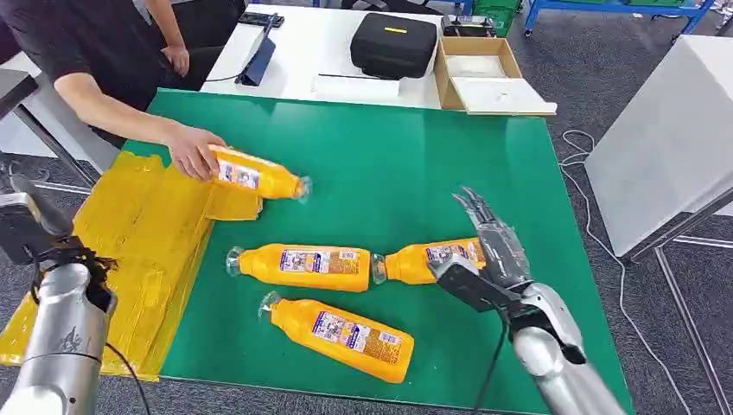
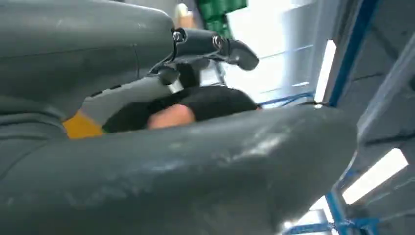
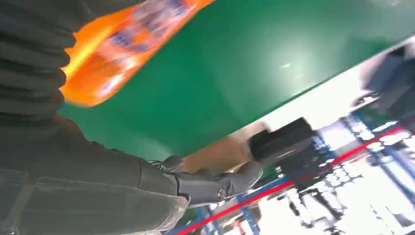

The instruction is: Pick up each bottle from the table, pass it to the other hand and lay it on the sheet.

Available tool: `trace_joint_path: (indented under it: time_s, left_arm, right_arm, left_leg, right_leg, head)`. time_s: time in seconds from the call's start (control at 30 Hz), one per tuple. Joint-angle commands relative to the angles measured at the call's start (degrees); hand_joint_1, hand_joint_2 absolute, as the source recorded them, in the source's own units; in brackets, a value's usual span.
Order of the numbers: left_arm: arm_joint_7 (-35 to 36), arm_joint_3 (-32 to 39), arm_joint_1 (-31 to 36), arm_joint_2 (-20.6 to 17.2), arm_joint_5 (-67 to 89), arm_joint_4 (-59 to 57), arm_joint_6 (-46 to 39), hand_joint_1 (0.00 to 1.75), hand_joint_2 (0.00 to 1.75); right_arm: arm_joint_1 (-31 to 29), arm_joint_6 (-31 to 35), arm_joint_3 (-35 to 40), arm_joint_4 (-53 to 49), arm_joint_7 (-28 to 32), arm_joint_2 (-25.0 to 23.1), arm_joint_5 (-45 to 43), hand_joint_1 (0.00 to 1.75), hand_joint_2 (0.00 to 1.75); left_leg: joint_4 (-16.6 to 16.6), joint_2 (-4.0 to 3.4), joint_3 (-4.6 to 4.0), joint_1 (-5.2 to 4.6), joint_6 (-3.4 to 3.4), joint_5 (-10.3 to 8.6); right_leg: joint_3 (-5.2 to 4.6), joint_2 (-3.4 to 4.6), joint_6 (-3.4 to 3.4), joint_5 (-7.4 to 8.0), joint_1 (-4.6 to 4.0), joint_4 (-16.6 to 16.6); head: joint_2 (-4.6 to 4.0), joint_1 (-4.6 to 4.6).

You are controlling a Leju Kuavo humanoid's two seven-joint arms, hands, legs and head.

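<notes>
Right, nearest us one bottle [image 1: 341, 336] lies on the green mat [image 1: 406, 164], then a second bottle [image 1: 302, 265], and a third bottle [image 1: 430, 259] just under the open, empty right hand [image 1: 488, 251]. The left hand [image 2: 195, 58] is raised, fingers stretched out, holding nothing. Farther off, a person's hand [image 1: 192, 151] holds a fourth bottle [image 1: 258, 175] at the yellow sheet [image 1: 138, 233]. I'd say nearly everything is left. The right wrist view catches the third bottle's blurred label.

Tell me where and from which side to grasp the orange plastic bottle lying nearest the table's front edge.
Grip the front orange plastic bottle around its labelled middle, coming down from above. It lies flat on the green table mat, its clear cap pointing toward the yellow sheet, so the wide body is probably the steadiest hold. The right hand hovers over the neighbouring bottle.
</notes>
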State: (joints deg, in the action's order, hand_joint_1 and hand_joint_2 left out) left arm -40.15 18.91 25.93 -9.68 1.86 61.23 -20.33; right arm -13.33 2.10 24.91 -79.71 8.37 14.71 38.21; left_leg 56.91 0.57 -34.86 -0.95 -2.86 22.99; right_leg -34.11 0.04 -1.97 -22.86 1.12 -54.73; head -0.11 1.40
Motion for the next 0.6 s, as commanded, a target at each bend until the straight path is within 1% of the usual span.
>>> trace_joint_path:
  time_s: [0.03,0.07,0.13,0.17,0.2,0.23,0.27,0.3,0.37,0.4,0.43,0.47,0.53,0.57,0.6]
  left_arm:
    - [0.15,-5.09,6.55,-2.18,-0.27,-4.69,0.29,0.00,0.00]
    - [0.15,-5.49,7.20,-2.13,-0.28,-5.31,-0.02,0.00,0.00]
    - [0.15,-5.69,7.42,-2.12,-0.31,-5.52,-0.19,0.00,0.00]
    - [0.15,-5.72,7.26,-2.18,-0.41,-5.38,-0.20,0.00,0.00]
    - [0.15,-5.72,7.09,-2.23,-0.50,-5.23,-0.20,0.00,0.00]
    - [0.15,-5.72,6.91,-2.29,-0.60,-5.07,-0.18,0.00,0.00]
    - [0.15,-5.72,6.91,-2.29,-0.60,-5.07,-0.18,0.00,0.00]
    - [0.15,-6.38,7.56,-2.58,-0.97,-6.32,0.38,0.00,0.00]
    - [0.15,-6.89,8.07,-2.60,-1.14,-6.50,0.10,0.00,0.00]
    - [0.15,-7.01,8.08,-2.62,-1.14,-6.48,0.02,0.00,0.00]
    - [0.15,-7.08,8.08,-2.64,-1.29,-6.41,-0.08,0.00,0.00]
    - [0.15,-7.12,8.00,-2.70,-1.41,-6.42,0.00,0.00,0.00]
    - [0.15,-7.39,8.39,-2.78,-1.46,-6.90,0.38,0.00,0.00]
    - [0.15,-7.48,8.84,-2.65,-1.58,-7.22,0.47,0.00,0.00]
    - [0.15,-7.59,8.97,-2.52,-1.55,-7.27,0.37,0.00,0.00]
  right_arm:
    - [3.88,-9.64,-10.73,-3.97,0.99,15.06,-1.50,0.00,1.75]
    - [4.93,-10.03,-12.02,-4.33,1.92,16.23,-1.92,0.00,1.75]
    - [5.45,-10.11,-12.65,-4.55,2.37,16.40,-2.10,0.00,1.75]
    - [5.65,-10.10,-12.60,-4.86,2.33,16.03,-2.03,0.00,1.75]
    - [5.65,-10.18,-12.43,-5.08,2.28,15.78,-1.86,0.00,1.75]
    - [5.55,-10.28,-12.20,-5.23,2.08,15.48,-1.60,0.00,1.75]
    - [5.55,-10.28,-12.20,-5.23,2.08,15.48,-1.60,0.00,1.75]
    - [6.51,-11.87,-11.91,-6.02,1.40,17.09,-1.18,0.00,1.75]
    - [9.50,-12.63,-12.46,-7.88,2.10,19.39,-0.71,0.00,1.75]
    - [9.99,-12.77,-12.58,-8.29,2.21,19.63,-0.58,0.00,1.75]
    - [11.36,-13.64,-12.39,-9.35,2.55,20.72,-0.10,0.00,1.75]
    - [12.47,-14.27,-12.12,-10.06,2.24,21.56,0.70,0.00,1.75]
    - [13.82,-15.28,-12.00,-11.11,1.45,22.37,1.85,0.00,1.75]
    - [14.09,-15.87,-11.85,-11.05,1.13,22.77,2.42,0.00,1.75]
    - [13.83,-16.50,-11.48,-10.75,1.22,23.15,2.77,0.00,1.75]
  left_leg:
    - [0.09,0.33,-0.04,-0.01,0.15,-0.03]
    - [0.20,0.61,-0.06,0.02,0.21,-0.02]
    - [0.10,0.52,-0.08,-0.06,0.04,-0.12]
    - [0.14,0.65,-0.07,-0.05,0.09,-0.10]
    - [0.15,0.60,-0.03,-0.04,0.15,-0.09]
    - [0.05,0.38,-0.10,-0.08,0.00,-0.11]
    - [0.06,0.30,-0.01,-0.07,0.09,-0.07]
    - [0.05,0.25,-0.03,-0.07,0.06,-0.08]
    - [0.05,0.22,-0.11,-0.10,-0.03,-0.12]
    - [0.06,0.24,-0.03,-0.08,0.07,-0.09]
    - [0.05,0.27,-0.05,-0.09,0.02,-0.12]
    - [0.07,0.38,0.01,-0.07,0.11,-0.09]
    - [0.04,0.26,-0.05,-0.09,0.00,-0.10]
    - [0.06,0.27,0.02,-0.07,0.10,-0.06]
    - [0.07,0.23,-0.03,-0.07,0.04,-0.08]
  right_leg:
    - [0.02,-0.36,0.08,-0.09,-0.02,-0.08]
    - [0.05,-0.65,0.11,-0.17,-0.06,-0.15]
    - [-0.04,-0.56,0.05,-0.07,-0.04,-0.01]
    - [0.03,-0.68,0.08,-0.10,-0.05,-0.03]
    - [0.08,-0.62,0.11,-0.08,-0.06,-0.05]
    - [-0.02,-0.35,-0.03,0.06,-0.03,0.02]
    - [0.05,-0.29,-0.01,0.06,-0.05,0.01]
    - [0.02,-0.25,-0.05,0.09,-0.04,0.02]
    - [-0.07,-0.29,-0.12,0.10,-0.02,0.00]
    - [0.00,-0.34,-0.06,0.04,-0.04,-0.02]
    - [-0.05,-0.36,-0.10,0.06,-0.04,0.00]
    - [0.04,-0.47,-0.04,0.00,-0.06,-0.01]
    - [-0.04,-0.32,-0.11,0.07,-0.04,0.02]
    - [0.05,-0.34,-0.05,0.02,-0.06,0.00]
    - [0.00,-0.30,-0.08,0.05,-0.06,0.00]
  head:
    - [0.00,0.02]
    - [0.00,0.07]
    - [0.00,0.00]
    - [0.00,-0.02]
    - [0.00,0.02]
    - [0.00,0.02]
    - [0.00,0.02]
    - [0.00,0.02]
    - [0.00,0.02]
    - [0.00,0.02]
    - [0.00,0.05]
    - [0.00,0.02]
    - [0.00,0.02]
    - [0.00,0.04]
    - [0.00,0.02]
